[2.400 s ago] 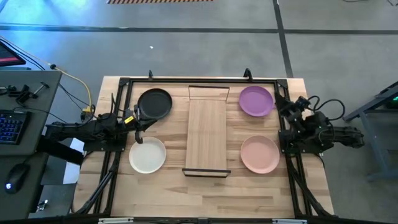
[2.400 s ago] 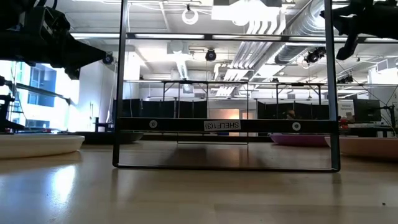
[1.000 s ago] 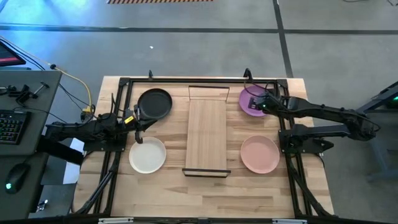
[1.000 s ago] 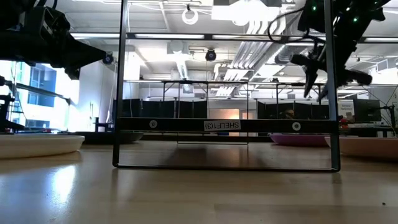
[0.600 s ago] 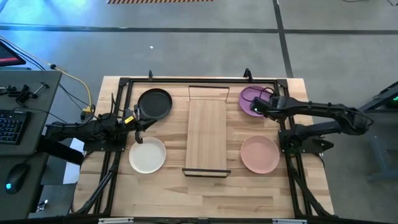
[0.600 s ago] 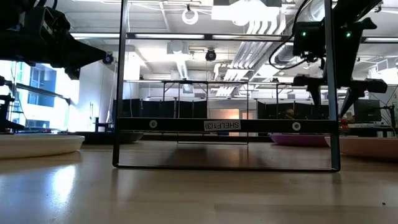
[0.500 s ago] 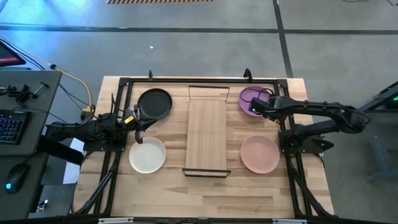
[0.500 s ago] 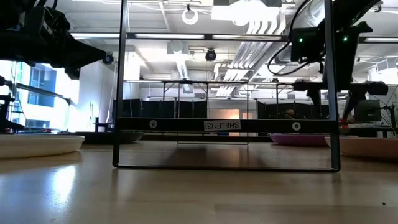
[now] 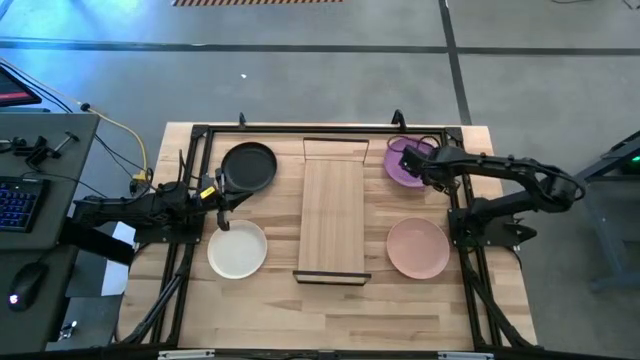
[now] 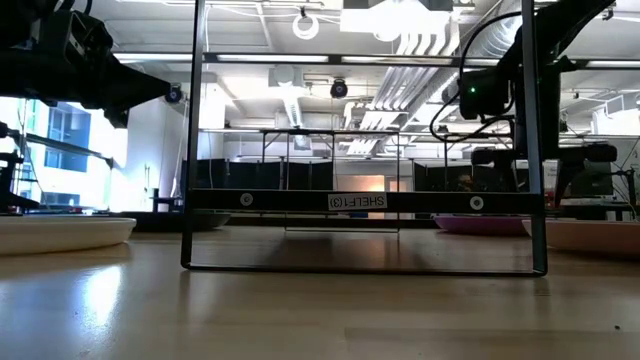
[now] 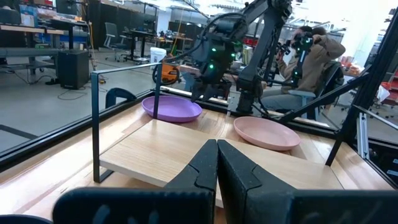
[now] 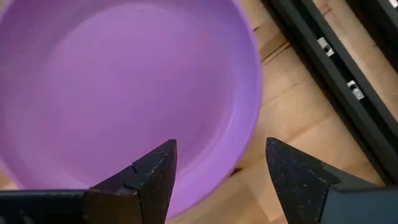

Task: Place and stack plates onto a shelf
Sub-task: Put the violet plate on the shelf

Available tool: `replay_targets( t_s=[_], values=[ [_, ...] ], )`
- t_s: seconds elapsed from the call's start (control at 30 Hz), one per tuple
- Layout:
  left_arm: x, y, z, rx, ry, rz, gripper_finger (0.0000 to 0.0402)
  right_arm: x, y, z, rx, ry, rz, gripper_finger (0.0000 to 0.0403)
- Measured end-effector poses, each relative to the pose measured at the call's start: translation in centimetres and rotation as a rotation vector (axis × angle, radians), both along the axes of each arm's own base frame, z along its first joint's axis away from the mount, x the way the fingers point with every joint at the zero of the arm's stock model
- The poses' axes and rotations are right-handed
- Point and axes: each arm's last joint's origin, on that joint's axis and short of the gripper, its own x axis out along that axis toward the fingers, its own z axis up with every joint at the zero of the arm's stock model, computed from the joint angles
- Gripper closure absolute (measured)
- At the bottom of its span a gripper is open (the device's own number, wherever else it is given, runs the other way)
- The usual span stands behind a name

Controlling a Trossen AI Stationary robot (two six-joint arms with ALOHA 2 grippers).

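Observation:
The shelf (image 9: 332,215), a pale wood plank with black end rails, lies in the table's middle. The black plate (image 9: 248,167) and cream plate (image 9: 237,249) rest flat on the table to its left, the purple plate (image 9: 397,174) and pink plate (image 9: 418,247) to its right. My right gripper (image 9: 413,163) hangs open just above the purple plate (image 12: 124,93), pointing down. One finger is over the plate's inside and the other over the table past its rim (image 12: 252,118). My left gripper (image 11: 216,149) is shut and empty, between the black and cream plates.
Black frame rails (image 9: 462,250) run along the table's left, right and far sides. The shelf's tall end rail (image 10: 365,200) stands across the low view. A desk with a keyboard (image 9: 20,200) sits off the table's left, and a person (image 11: 311,56) sits beyond its right side.
My right gripper has come down toward the purple plate, drawn slightly toward the table's middle, and opened wider. The plates and my left arm have not moved.

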Motion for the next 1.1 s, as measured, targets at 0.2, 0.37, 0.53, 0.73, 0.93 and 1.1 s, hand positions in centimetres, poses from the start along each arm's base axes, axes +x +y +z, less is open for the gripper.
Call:
replay_targets(
  t_s=[0.2, 0.37, 0.53, 0.73, 0.93, 1.1],
  values=[
    [0.0, 0.0, 0.0, 0.000, -0.001, 0.000, 0.0402, -0.6, -0.8, 0.0, 0.041, -0.013, 0.001, 0.0176],
    [0.0, 0.0, 0.0, 0.000, 0.000, 0.000, 0.0401, -1.2, -1.0, -1.1, 0.091, -0.049, -0.009, 0.0176],
    [0.0, 0.0, 0.0, 0.000, 0.000, 0.000, 0.0402, -2.5, -0.5, -3.6, 0.123, -0.178, -0.087, 0.0176],
    [0.0, 0.0, 0.0, 0.000, 0.000, 0.000, 0.0402, -2.9, -0.1, -3.4, 0.036, -0.240, -0.102, 0.0176],
    [0.0, 0.0, 0.0, 0.000, 0.000, 0.000, 0.0401, -3.2, -0.5, -3.4, 0.004, -0.226, -0.115, 0.0177],
    [0.0, 0.0, 0.0, 0.000, 0.000, 0.000, 0.0402, -3.3, -1.0, -3.7, 0.009, -0.208, -0.106, 0.0221]
  ],
)
